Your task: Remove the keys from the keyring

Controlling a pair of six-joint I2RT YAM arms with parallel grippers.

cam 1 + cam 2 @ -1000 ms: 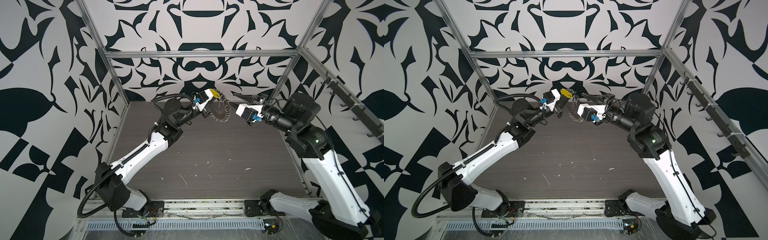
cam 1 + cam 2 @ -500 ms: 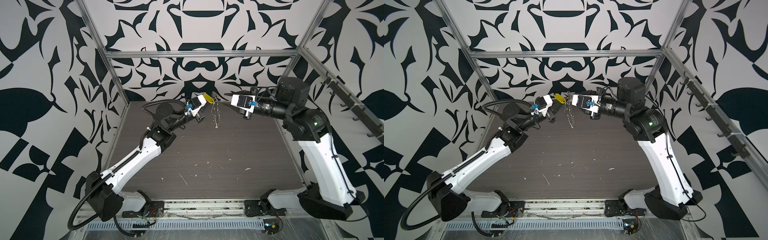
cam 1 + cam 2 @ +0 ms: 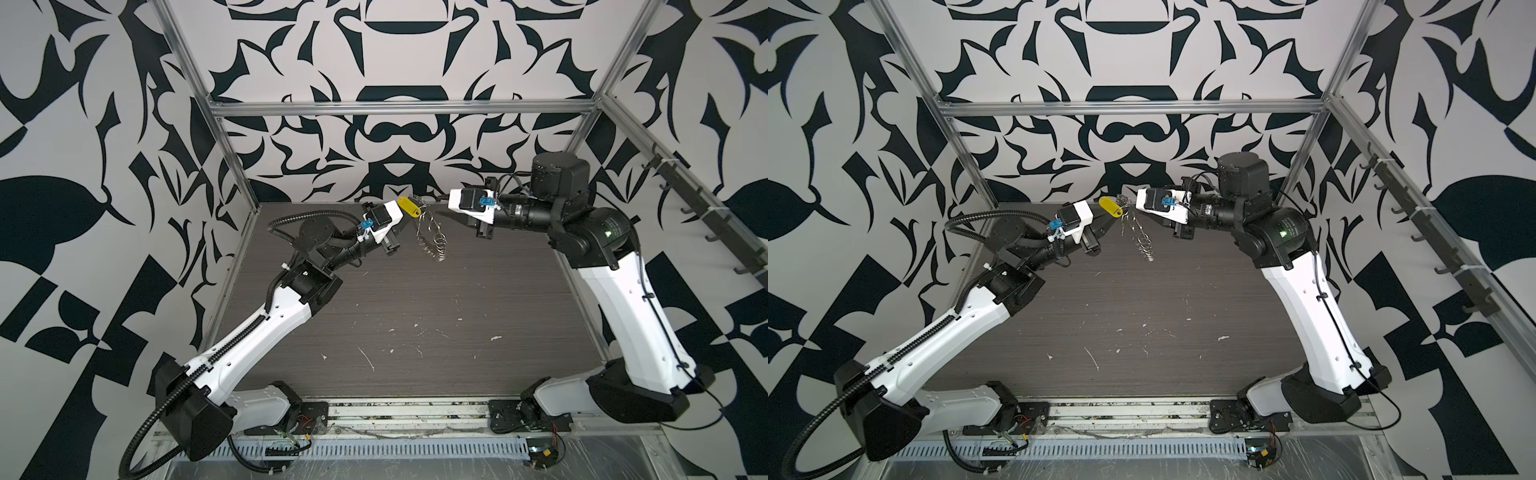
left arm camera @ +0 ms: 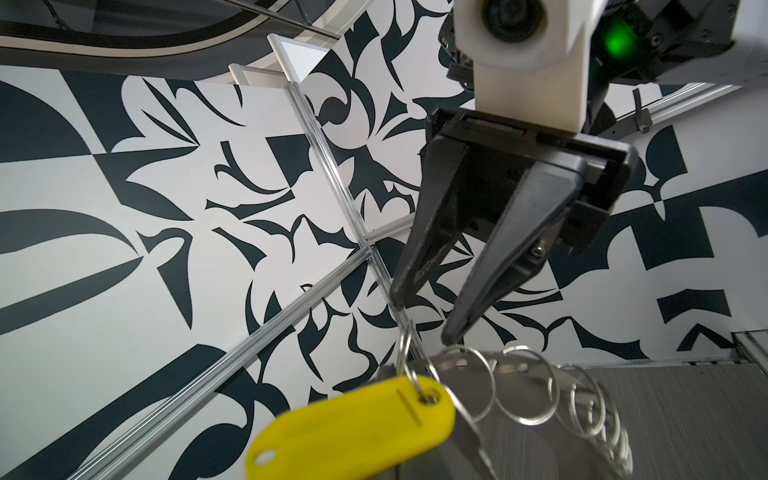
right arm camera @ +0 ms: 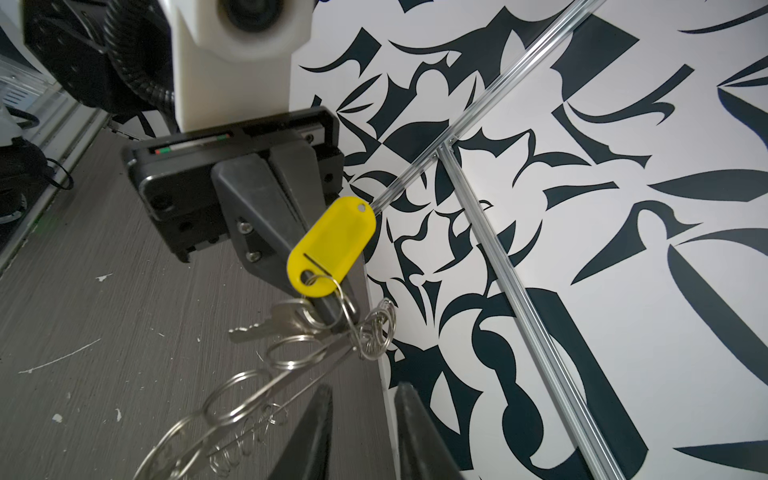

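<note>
My left claw (image 5: 330,318), pressed shut, seems to pinch the keyring (image 3: 432,241) beside the tag (image 3: 409,206), upper centre in a top view, the hoop dangling below, and my spread right claw (image 4: 424,318) hovers just right of the tag.

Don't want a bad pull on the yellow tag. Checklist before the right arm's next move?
1. Grip: left gripper shut at the top of the keyring: ok.
2. Exact piece clamped: cannot tell, the yellow tag hides the fingertips.
3. Clearance: keyring hangs below the left gripper and looks clear of the table in both top views: ok.
4. Free hand: right gripper open and empty: ok.
5. Alignment: yellow tag between the right jaws: not ok, it lies ahead of them.
6. Tag off the keyring: not ok, not yet removed.
</note>
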